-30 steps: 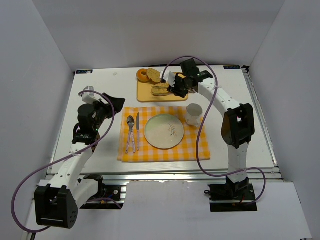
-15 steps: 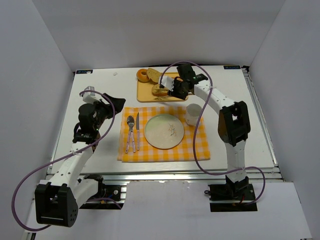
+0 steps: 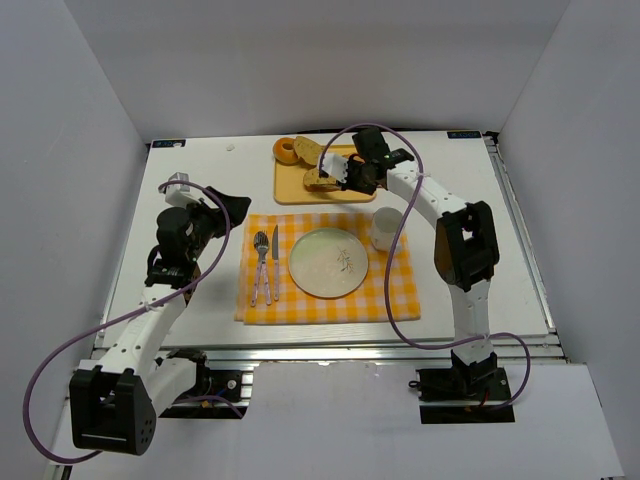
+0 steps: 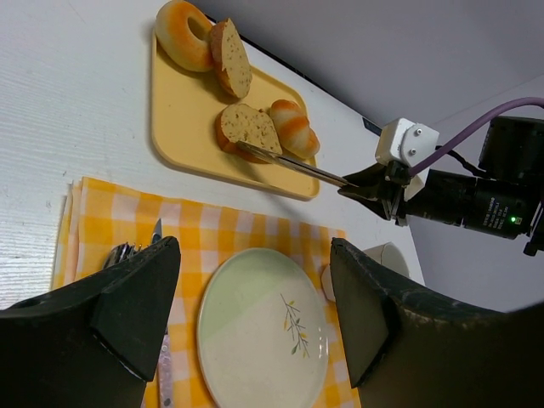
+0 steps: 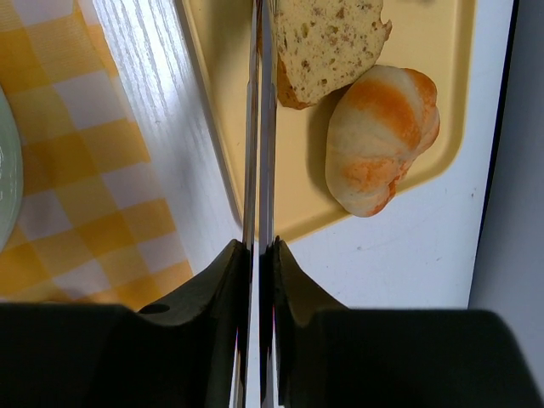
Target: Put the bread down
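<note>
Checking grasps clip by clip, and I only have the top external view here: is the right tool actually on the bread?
Observer: The right wrist view shows the right tool with its two long blades closed along the edge of the bread, a brown sliver of it between them.
Operator: And the left tool?
Observer: The left wrist view shows the left tool open, with nothing between its fingers.

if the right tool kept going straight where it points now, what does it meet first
The bread on the yellow tray: the thin blades of the right tool run along its edge, though their height over it is unclear.
</note>
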Tool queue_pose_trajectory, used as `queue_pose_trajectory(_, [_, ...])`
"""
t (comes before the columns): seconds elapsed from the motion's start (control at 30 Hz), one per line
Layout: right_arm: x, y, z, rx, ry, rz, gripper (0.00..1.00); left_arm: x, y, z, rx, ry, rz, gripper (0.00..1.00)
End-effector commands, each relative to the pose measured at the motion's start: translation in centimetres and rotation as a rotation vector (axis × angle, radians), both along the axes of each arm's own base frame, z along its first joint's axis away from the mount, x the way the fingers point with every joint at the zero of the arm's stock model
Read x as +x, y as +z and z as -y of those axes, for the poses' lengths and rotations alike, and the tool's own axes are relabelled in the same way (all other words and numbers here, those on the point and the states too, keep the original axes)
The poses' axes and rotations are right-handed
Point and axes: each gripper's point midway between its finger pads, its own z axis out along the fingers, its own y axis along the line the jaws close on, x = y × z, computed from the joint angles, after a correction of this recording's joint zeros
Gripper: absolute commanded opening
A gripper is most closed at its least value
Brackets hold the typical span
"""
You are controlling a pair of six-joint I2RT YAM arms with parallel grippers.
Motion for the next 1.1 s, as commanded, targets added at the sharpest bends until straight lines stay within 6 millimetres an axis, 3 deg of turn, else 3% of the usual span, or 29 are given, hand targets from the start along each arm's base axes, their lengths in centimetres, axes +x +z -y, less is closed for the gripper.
queue_pose_trajectory(0.0, [0.0, 1.3, -0.7, 0.031, 0.014, 0.021, 0.12, -0.3, 0.7, -0.3, 0.013, 0.013, 0.024, 0.81])
queue_pose_trajectory(0.1, [-0.9, 3.1, -1.2, 0.09, 0.013, 0.001, 0.08, -0.4, 1.0, -0.2, 0.012, 0.011, 0.03, 0.8])
queue_pose_trajectory(0.2, [-2.3, 6.2, -1.7, 0.174, 0.012, 0.002, 0.07, -0.4, 1.2, -0.3, 0.013, 0.016, 0.035, 0.81])
queue_pose_trajectory(0.3, [-3.6, 7.3, -1.9, 0.231, 0.001, -0.032, 0.06, -0.4, 1.3, -0.3, 0.013, 0.016, 0.037, 0.8])
queue_pose_trajectory(0.4, [-6.0, 9.1, -1.7, 0.285, 0.012, -0.056, 0.06, -0.4, 1.4, -0.3, 0.011, 0.013, 0.036, 0.8])
queue_pose_trajectory(0.43, [-6.9, 8.1, -1.4, 0.282, 0.012, -0.087, 0.06, -0.4, 1.5, -0.3, 0.011, 0.014, 0.039, 0.8])
queue_pose_trajectory(0.5, [-9.0, 9.3, -1.3, 0.32, 0.045, -0.096, 0.06, -0.5, 1.5, -0.3, 0.016, 0.011, 0.036, 0.8])
queue_pose_trajectory(0.53, [-10.4, 7.7, -0.8, 0.307, 0.046, -0.141, 0.06, -0.5, 1.6, -0.4, 0.017, 0.013, 0.036, 0.81])
queue_pose_trajectory(0.6, [-12.6, 8.3, -0.2, 0.326, 0.075, -0.149, 0.06, -0.5, 1.6, -0.3, 0.019, 0.012, 0.037, 0.8])
queue_pose_trajectory(0.63, [-13.5, 7.9, 0.2, 0.319, 0.086, -0.159, 0.06, -0.5, 1.8, -0.3, 0.015, 0.011, 0.039, 0.81])
queue_pose_trajectory(0.67, [-15.2, 6.0, 0.9, 0.297, 0.083, -0.209, 0.06, -0.5, 1.7, -0.2, 0.014, 0.009, 0.04, 0.81])
queue_pose_trajectory(0.7, [-16.1, 6.5, 1.5, 0.302, 0.088, -0.196, 0.07, -0.5, 1.7, -0.2, 0.01, 0.008, 0.039, 0.8])
queue_pose_trajectory(0.77, [-18.0, 4.6, 2.6, 0.275, 0.079, -0.235, 0.07, -0.4, 1.8, -0.2, 0.004, 0.007, 0.043, 0.81])
queue_pose_trajectory(0.8, [-18.7, 4.8, 3.0, 0.275, 0.081, -0.23, 0.08, -0.4, 1.6, -0.1, 0.004, 0.004, 0.04, 0.81])
queue_pose_trajectory(0.87, [-20.0, 3.4, 3.7, 0.258, 0.073, -0.257, 0.08, -0.3, 1.6, 0.0, 0.001, -0.003, 0.04, 0.8])
queue_pose_trajectory(1.07, [-20.7, 2.5, 4.4, 0.251, 0.051, -0.265, 0.14, 0.1, 1.4, 0.4, 0.0, -0.02, 0.031, 0.8])
